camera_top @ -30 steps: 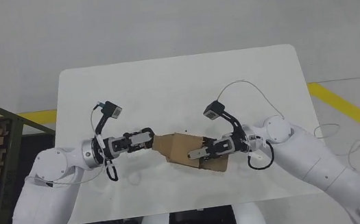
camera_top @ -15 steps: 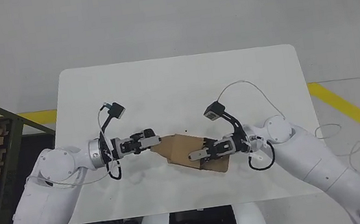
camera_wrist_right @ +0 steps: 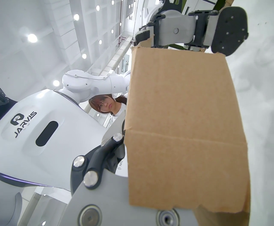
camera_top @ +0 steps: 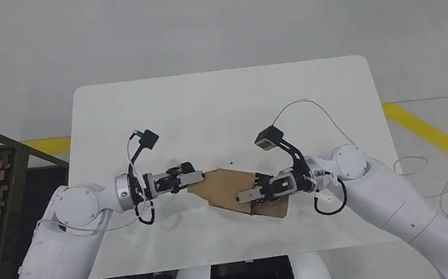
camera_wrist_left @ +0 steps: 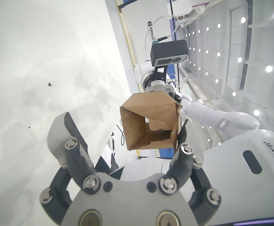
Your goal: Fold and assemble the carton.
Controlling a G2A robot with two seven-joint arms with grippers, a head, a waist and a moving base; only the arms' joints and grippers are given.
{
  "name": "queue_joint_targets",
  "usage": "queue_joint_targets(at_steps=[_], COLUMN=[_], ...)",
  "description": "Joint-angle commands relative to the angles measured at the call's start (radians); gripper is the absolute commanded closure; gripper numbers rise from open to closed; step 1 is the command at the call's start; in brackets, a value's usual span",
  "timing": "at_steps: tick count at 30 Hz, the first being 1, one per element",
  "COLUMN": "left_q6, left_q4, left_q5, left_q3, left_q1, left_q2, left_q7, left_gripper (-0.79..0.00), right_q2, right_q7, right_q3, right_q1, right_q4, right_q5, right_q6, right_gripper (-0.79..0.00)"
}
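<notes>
Plain brown carton (camera_top: 224,189); white table (camera_top: 219,106); yellow floor stripe (camera_top: 426,133).

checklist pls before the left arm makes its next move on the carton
1. Left gripper open: ok, its fingers are spread wide.
2. Carton opened into a tube: ok, its hollow end faces the left gripper.
3. Left fingers off the cardboard: not ok, one fingertip sits at the carton's corner.
4. Right gripper holding the carton firmly: ok, it is shut on the carton's wall in the top view.
5. Carton ends closed: not ok, the end facing the left gripper is open.
</notes>
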Motion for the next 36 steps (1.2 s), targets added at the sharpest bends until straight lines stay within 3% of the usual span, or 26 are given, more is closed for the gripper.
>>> queue_joint_targets(at_steps=[1, 14, 36], left_q6=[0.001, -0.01, -0.041], left_q4=[-0.001, -0.027, -0.071], left_q5=[0.001, 0.002, -0.017], left_q3=[0.006, 0.032, 0.035], left_q1=[-0.001, 0.005, 0.034], left_q2=[0.0, 0.001, 0.008], left_q7=[0.001, -0.01, -0.022], left_gripper=[-0.785, -0.785, -0.785], right_q2=[0.002, -0.003, -0.055], right_q7=[0.007, 0.046, 0.122], right_q3=[0.006, 0.025, 0.067], right_q1=[-0.004, -0.014, -0.04], right_q4=[-0.01, -0.045, -0.034], right_q5=[0.009, 0.068, 0.114], right_q6=[0.007, 0.046, 0.122], right_gripper=[0.0, 0.0, 0.0])
